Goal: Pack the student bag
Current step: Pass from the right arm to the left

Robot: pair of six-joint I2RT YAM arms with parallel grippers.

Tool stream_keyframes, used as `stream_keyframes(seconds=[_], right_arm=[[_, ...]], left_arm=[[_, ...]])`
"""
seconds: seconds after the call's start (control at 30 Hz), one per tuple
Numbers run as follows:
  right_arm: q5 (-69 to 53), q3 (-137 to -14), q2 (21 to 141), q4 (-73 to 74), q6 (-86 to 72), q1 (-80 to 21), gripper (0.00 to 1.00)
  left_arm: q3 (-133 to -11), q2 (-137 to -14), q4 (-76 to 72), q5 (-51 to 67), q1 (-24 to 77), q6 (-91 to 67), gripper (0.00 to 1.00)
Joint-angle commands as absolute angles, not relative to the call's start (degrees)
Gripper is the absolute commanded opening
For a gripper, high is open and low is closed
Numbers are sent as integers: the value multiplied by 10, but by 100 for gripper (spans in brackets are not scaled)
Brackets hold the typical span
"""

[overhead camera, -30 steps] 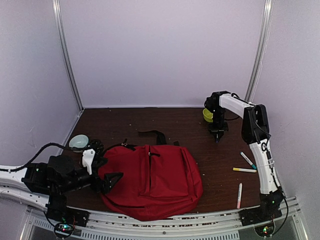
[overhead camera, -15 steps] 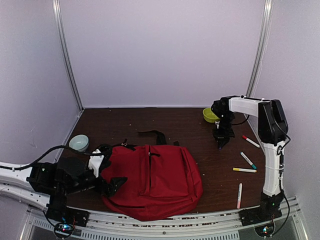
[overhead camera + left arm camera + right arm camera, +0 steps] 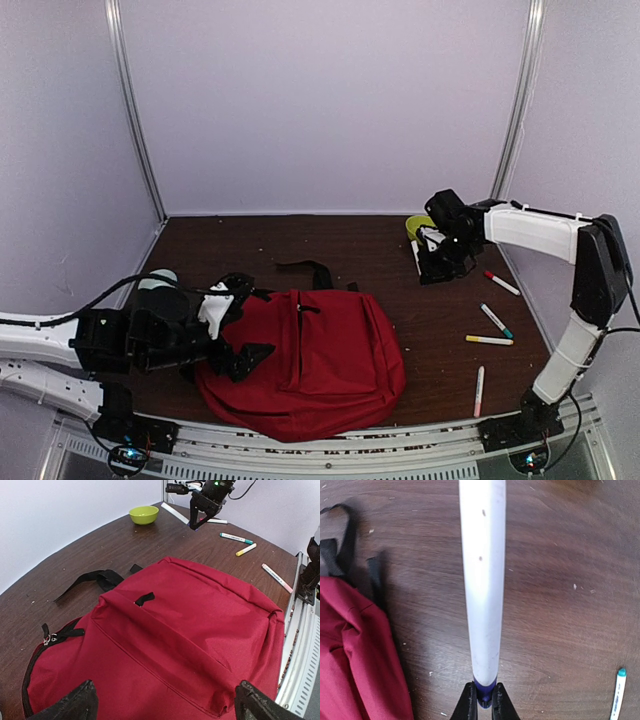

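The student bag (image 3: 320, 360) is a large red backpack lying flat near the front of the table, zippers shut as far as I can see, with a black strap (image 3: 310, 270) trailing behind it. My left gripper (image 3: 240, 325) hovers over the bag's left end, open wide, with only red fabric (image 3: 190, 610) between its fingertips (image 3: 80, 702). At the back right, my right gripper (image 3: 432, 258) is shut on the blue end of a white marker (image 3: 482, 580), held well above bare wood. The bag's edge (image 3: 350, 650) lies off to its left.
A green bowl (image 3: 415, 228) sits at the back right behind the right gripper. A pale blue bowl (image 3: 150, 282) is half hidden behind my left arm. Loose markers lie on the right: red-capped (image 3: 502, 283), teal-capped (image 3: 496, 320), yellow (image 3: 489, 340) and pink (image 3: 479, 390).
My left gripper has risen and moved right over the bag, opening a little wider. The right arm has risen, its elbow swinging out to the right, and its gripper has tilted with the marker still in it.
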State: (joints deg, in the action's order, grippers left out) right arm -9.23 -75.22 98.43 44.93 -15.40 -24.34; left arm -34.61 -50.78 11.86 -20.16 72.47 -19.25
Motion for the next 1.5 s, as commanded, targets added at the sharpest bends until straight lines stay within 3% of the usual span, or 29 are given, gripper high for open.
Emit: stream_keyframes(seconds=[0.0,0.2,0.7,1.47], right_arm=[[-92,-730,930,366,-102,-289,0],[-115,-695,867,294,-43,-346,0],[-136,-601,759,232,169,-514,0],[-210,-618,797,377,243,-662,0]], left_arm=[[-363,-507,74,-94,690,-153,97],[-352,-494,58,17,639,-144,95],[-367,-450,108,127,630,-150,90],[-379,-449,133,171,630,-167,83]])
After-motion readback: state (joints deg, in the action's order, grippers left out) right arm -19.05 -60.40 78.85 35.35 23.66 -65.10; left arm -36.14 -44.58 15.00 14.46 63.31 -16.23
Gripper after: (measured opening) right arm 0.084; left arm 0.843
